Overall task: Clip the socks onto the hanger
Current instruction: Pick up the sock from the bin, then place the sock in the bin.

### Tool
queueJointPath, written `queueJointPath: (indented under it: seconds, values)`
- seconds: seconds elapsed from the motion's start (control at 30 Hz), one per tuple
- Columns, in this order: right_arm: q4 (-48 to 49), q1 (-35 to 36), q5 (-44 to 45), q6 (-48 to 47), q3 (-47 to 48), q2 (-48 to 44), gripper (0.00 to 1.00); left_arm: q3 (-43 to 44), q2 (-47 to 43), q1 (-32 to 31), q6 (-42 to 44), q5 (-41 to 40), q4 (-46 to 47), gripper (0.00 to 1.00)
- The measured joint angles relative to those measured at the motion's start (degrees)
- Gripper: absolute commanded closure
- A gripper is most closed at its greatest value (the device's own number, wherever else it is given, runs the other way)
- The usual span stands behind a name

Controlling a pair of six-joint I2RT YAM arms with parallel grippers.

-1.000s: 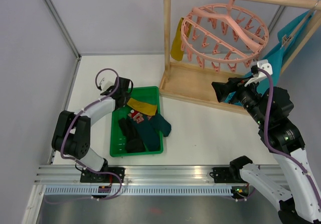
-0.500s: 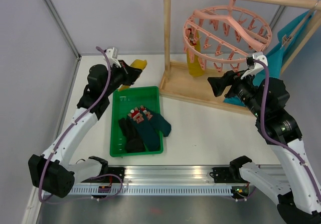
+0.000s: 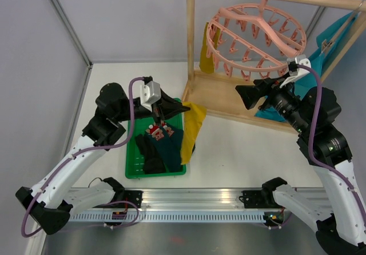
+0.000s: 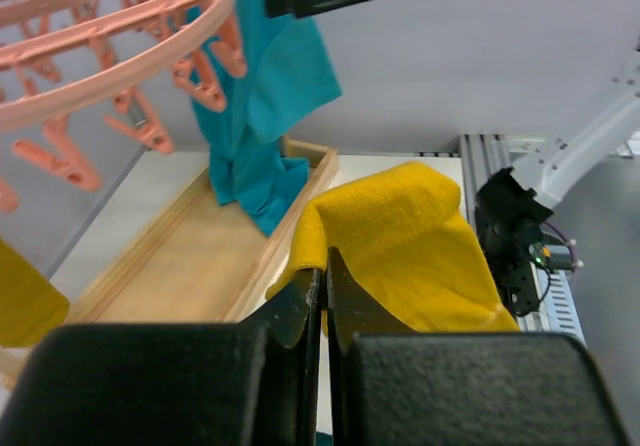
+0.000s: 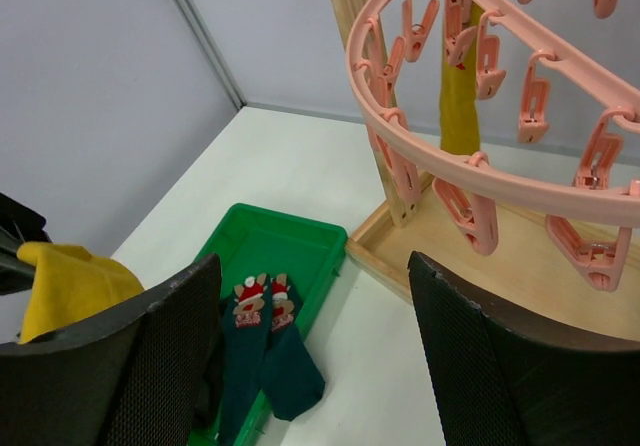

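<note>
Top view, left gripper (image 3: pixel 163 111): pressed shut on 1 mustard sock (image 3: pixel 191 130), which hangs over the right edge of the green tray (image 3: pixel 132 172).
Top view, green tray: black socks (image 3: pixel 150 152) and dark teal socks (image 3: pixel 170 149) lie inside.
Top view, hanger (image 3: pixel 257 35): hooked on the wooden rack (image 3: pixel 190 43); a second mustard sock (image 3: pixel 206 55) dangles at its left side.
Left wrist, left gripper (image 4: pixel 322 276): fingers together, pinching the mustard sock (image 4: pixel 410 236) at a folded edge; teal cloth (image 4: pixel 260 96) beyond.
Right wrist, right gripper (image 5: pixel 312 266): spread wide, holding nothing, near the hanger (image 5: pixel 450 176) but apart from it.
Right wrist, markings: 2 dark teal socks carry red-and-white tops (image 5: pixel 262 301), possibly small figures; too small to be sure.
</note>
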Motion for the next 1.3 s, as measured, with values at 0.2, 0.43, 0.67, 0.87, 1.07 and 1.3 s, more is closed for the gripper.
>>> queueJointPath:
  seconds: [0.2,0.43,0.67,0.87,1.07,1.3]
  values:
    - [0.2,0.0,-4.37,2.34,0.5,0.09,0.18,0.13,1.07,-2.36,3.04,3.72,-0.63,0.98]
    - [0.92,0.0,-8.0,3.67,0.46,-0.04,0.18,1.86,2.67,-2.36,3.08,3.8,-0.87,0.98]
    - [1.01,0.0,-8.59,3.69,-0.68,0.11,0.18,2.71,5.6,-2.4,0.13,-9.01,-1.09,0.98]
    - [0.92,0.0,-8.39,3.61,-1.92,0.35,0.18,0.24,8.13,-2.34,-8.2,-19.32,-2.05,0.98]
    - [0.98,0.0,-8.31,3.5,-3.34,0.09,0.18,-1.62,8.15,-2.36,-12.72,-24.72,-5.4,0.98]
    - [1.16,0.0,-7.98,3.04,-3.98,0.04,0.18,-2.05,6.78,-3.91,-18.01,-27.1,-7.65,0.98]
